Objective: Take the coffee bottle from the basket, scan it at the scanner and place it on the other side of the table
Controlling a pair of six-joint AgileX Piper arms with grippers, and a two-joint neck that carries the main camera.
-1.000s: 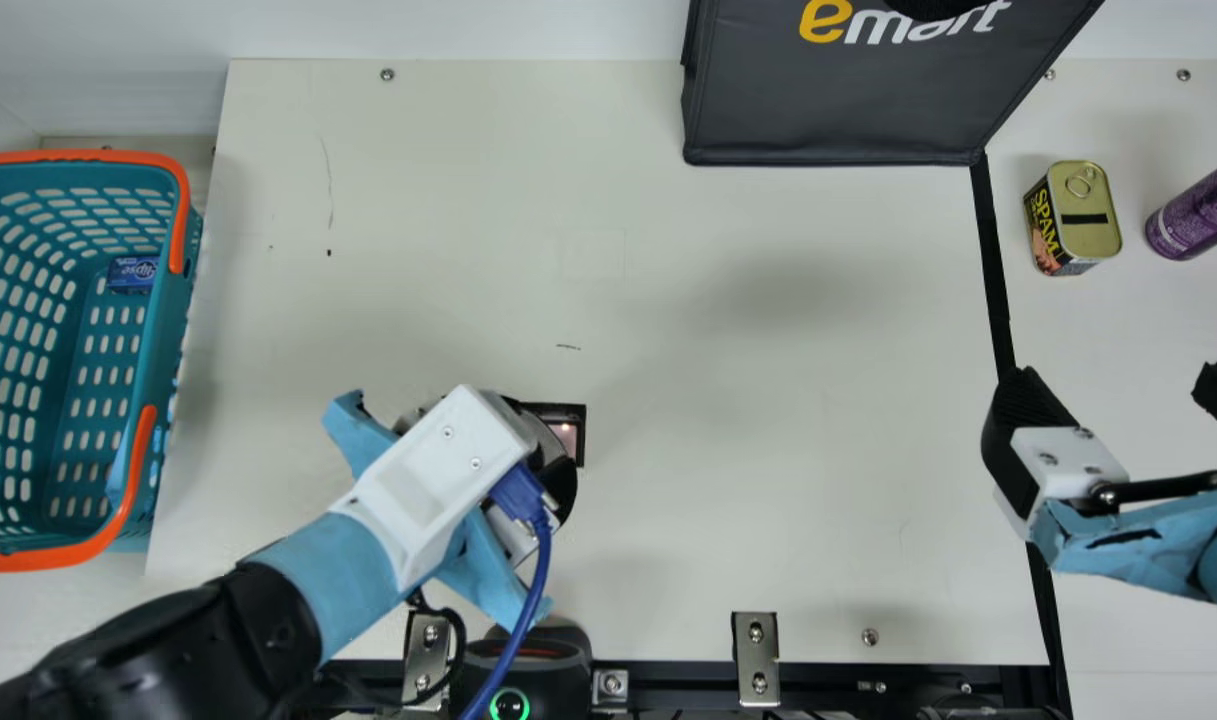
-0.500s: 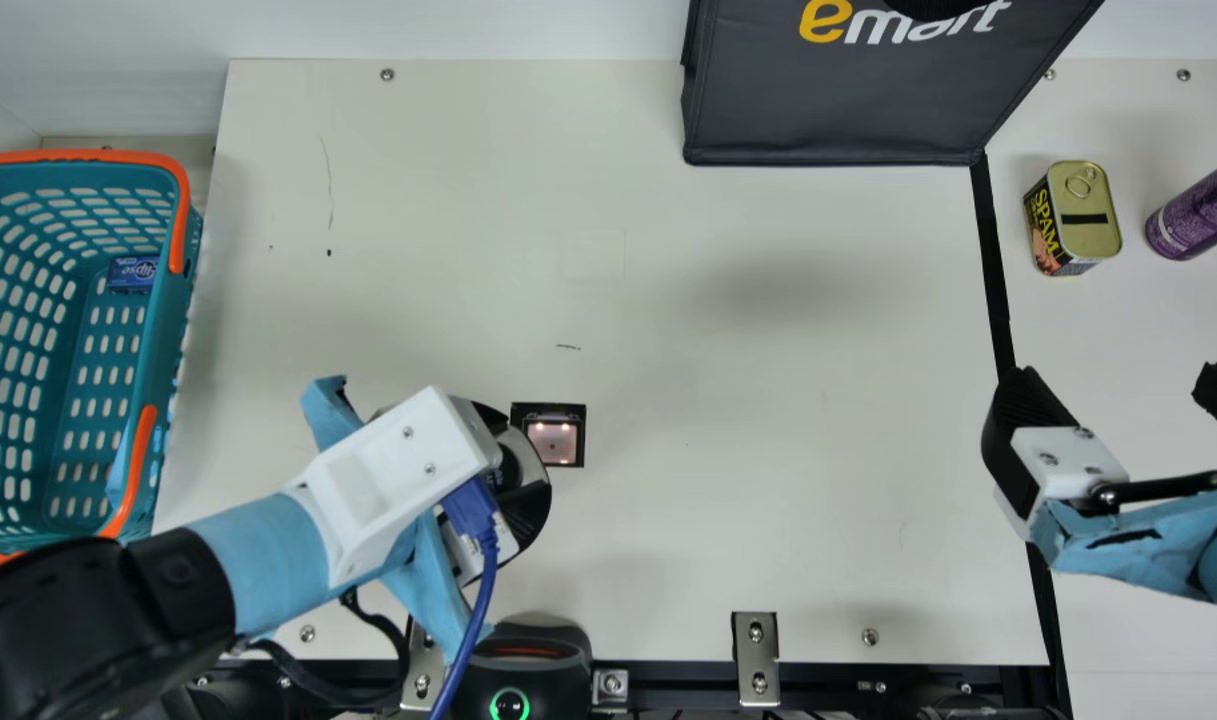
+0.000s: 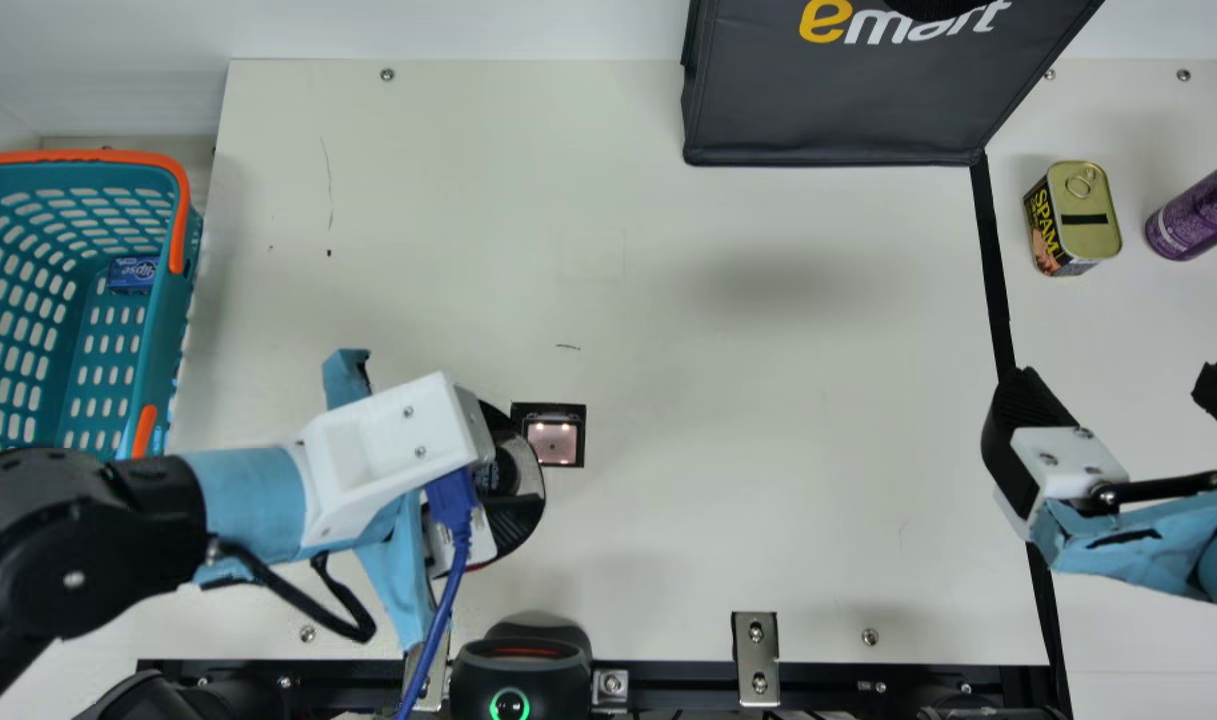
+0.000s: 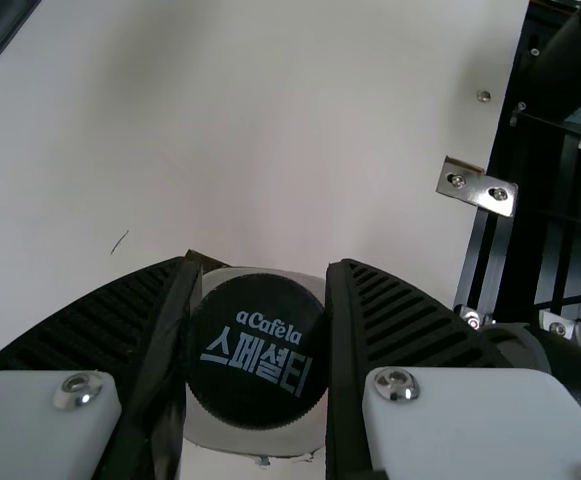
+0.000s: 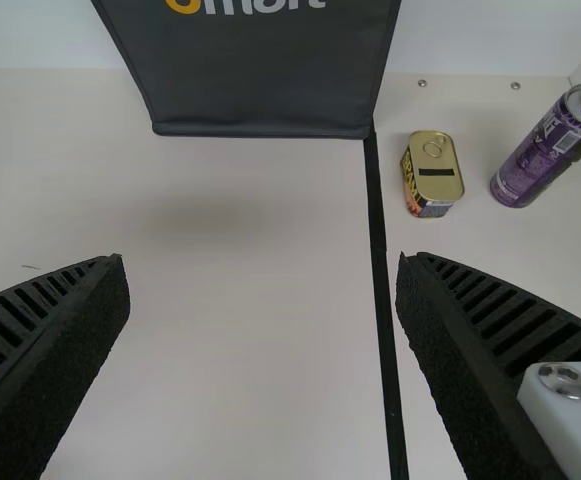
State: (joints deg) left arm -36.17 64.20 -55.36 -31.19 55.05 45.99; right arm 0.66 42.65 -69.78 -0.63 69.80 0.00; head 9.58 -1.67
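Observation:
Just left of the square scanner window (image 3: pixel 553 442) in the main view is my left gripper (image 3: pixel 503 480), holding the coffee bottle (image 3: pixel 509 470), which its wrist housing partly hides. In the left wrist view the black-capped coffee bottle (image 4: pixel 257 352) is pinched between both pads of my left gripper (image 4: pixel 258 345), cap facing the camera. At the main view's right, my right gripper (image 3: pixel 1118 395) stands open; the right wrist view has wide space between the fingers of my right gripper (image 5: pixel 262 290). The teal basket (image 3: pixel 146 350) is at the far left.
A blue pack (image 3: pixel 133 273) lies in the basket. A dark bag (image 3: pixel 838 100) stands at the back. On the right side are a yellow-topped can (image 3: pixel 1073 218) and a purple can (image 3: pixel 1203 208). A black device (image 3: pixel 520 670) sits at the front edge, beside metal brackets (image 3: pixel 755 655).
My left gripper, with the coffee bottle, has moved left off the scanner window and turned somewhat, uncovering the window. The right arm has kept still.

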